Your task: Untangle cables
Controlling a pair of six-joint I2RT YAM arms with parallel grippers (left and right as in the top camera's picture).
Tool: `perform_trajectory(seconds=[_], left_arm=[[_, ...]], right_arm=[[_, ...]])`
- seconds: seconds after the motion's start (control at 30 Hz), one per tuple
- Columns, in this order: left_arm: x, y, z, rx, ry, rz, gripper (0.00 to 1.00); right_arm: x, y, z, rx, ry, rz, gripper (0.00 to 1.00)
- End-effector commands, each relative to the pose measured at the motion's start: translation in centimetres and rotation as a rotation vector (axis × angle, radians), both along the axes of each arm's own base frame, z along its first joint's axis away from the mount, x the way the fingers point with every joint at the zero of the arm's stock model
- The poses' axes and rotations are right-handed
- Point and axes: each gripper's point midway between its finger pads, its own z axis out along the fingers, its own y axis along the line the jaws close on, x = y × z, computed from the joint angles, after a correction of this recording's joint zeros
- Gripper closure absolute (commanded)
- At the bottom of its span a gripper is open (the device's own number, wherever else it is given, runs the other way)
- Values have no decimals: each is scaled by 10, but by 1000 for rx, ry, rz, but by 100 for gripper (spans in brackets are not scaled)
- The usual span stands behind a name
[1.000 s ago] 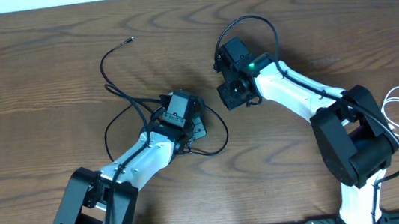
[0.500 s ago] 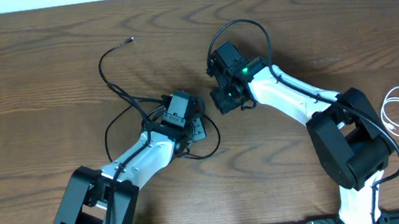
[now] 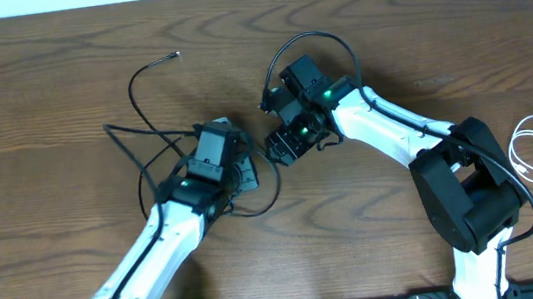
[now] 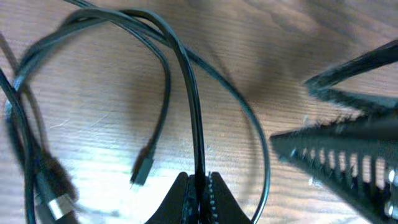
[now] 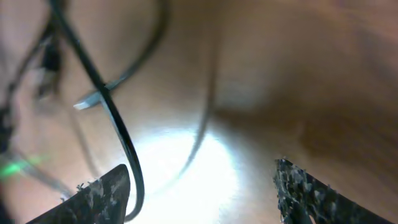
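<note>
Several thin black cables (image 3: 135, 94) lie tangled on the wooden table left of centre. My left gripper (image 3: 237, 173) sits at the tangle's right side. In the left wrist view its jaws (image 4: 200, 186) are shut on one black cable (image 4: 194, 112), and a small plug end (image 4: 143, 169) lies loose beside it. My right gripper (image 3: 281, 146) hovers just right of the left one, open; in its wrist view nothing sits between its fingers (image 5: 99, 193), and a black cable (image 5: 118, 124) runs past the left finger. A short white cable (image 3: 514, 146) lies coiled at the far right.
The right arm's own thicker black wire (image 3: 319, 38) arches above its wrist. Both arm bases (image 3: 468, 197) stand near the table's front edge. The two grippers are very close together at the table's middle.
My left gripper has shut on a black cable and pulled it left, dragging the tangle along. My right gripper has moved left and down towards it and opened wider.
</note>
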Motion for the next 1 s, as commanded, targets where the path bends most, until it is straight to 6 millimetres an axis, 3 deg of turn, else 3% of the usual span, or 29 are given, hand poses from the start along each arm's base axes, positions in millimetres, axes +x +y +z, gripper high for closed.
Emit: perform_trajectory(seconds=[0.0,0.23,0.4,0.63,0.97], left_arm=[[-2,9,10,10,-14,12,92],[-12,14,5,25,32,15,92],[-16,-3,7,-62,53,-35,92],[-18,-27,16,-195,61,-106,92],[-17,-26,24,-320,98,-104,92]], right_arm=[[-24,23,22,181,16,189,30],[-28,27,26,214,28,208,31],[-31,30,30,246,41,220,41],[-30,31,31,249,35,220,46],[-29,32,24,260,17,217,52]])
